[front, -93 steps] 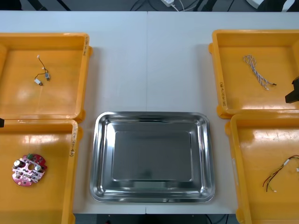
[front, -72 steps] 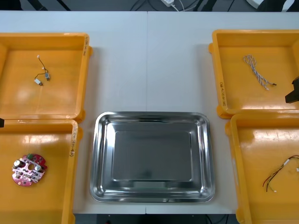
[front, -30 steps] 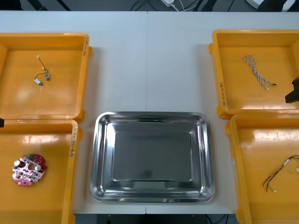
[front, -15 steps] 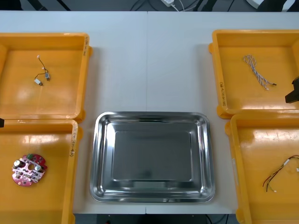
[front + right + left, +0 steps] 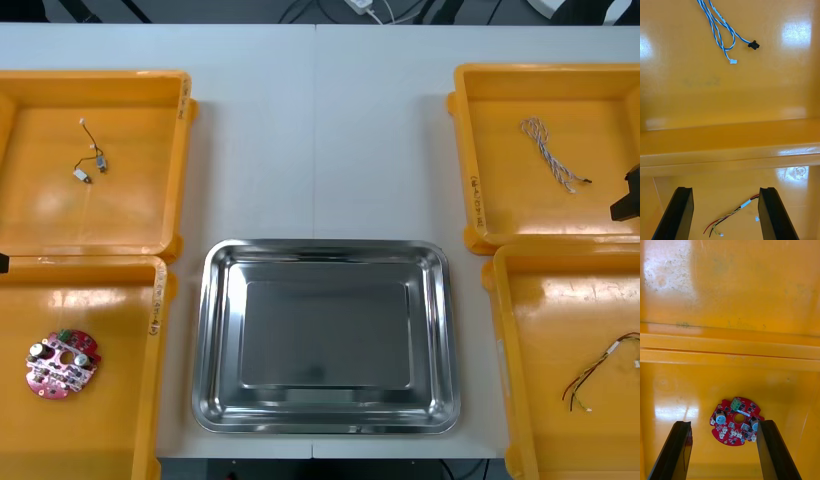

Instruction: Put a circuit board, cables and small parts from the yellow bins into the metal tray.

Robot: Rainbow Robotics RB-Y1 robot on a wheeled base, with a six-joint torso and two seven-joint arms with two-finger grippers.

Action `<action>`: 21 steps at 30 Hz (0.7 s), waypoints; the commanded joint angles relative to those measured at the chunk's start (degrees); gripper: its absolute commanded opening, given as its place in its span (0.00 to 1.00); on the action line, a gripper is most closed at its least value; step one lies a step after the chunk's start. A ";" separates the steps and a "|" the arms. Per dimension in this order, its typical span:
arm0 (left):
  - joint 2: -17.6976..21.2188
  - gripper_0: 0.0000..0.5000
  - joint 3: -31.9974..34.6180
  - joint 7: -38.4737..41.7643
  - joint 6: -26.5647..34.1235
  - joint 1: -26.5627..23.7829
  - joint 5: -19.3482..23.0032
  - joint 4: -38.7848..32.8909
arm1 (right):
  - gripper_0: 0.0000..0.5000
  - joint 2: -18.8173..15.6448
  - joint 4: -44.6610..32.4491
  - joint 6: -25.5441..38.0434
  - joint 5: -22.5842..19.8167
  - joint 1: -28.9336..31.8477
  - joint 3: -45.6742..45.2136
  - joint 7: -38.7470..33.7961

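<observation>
Red circuit board (image 5: 730, 427) looked light, stiff, fragile, best pinched at its rim; your left gripper (image 5: 724, 423) and right gripper (image 5: 725, 189) both gaped.

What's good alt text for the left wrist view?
The left gripper hangs open over a round red circuit board, which lies flat on the floor of a yellow bin, framed between the two black fingers. Beyond that bin's wall shows the floor of a second yellow bin.
</observation>
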 commanded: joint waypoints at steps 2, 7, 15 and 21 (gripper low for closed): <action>2.63 1.00 1.75 -4.00 -0.50 0.90 0.44 -0.30 | 1.00 -2.46 -1.08 -0.13 -0.28 0.08 -1.94 -0.40; 2.63 1.00 1.75 -4.00 -0.50 0.90 0.44 -0.30 | 1.00 -2.46 -1.08 -0.13 -0.28 0.08 -1.94 -0.40; 2.63 1.00 1.75 -4.00 -0.50 0.90 0.44 -0.30 | 1.00 -2.46 -1.08 -0.13 -0.28 0.08 -1.94 -0.40; 2.63 1.00 1.75 -4.00 -0.50 0.90 0.44 -0.30 | 1.00 -2.46 -1.08 -0.13 -0.28 0.08 -1.94 -0.40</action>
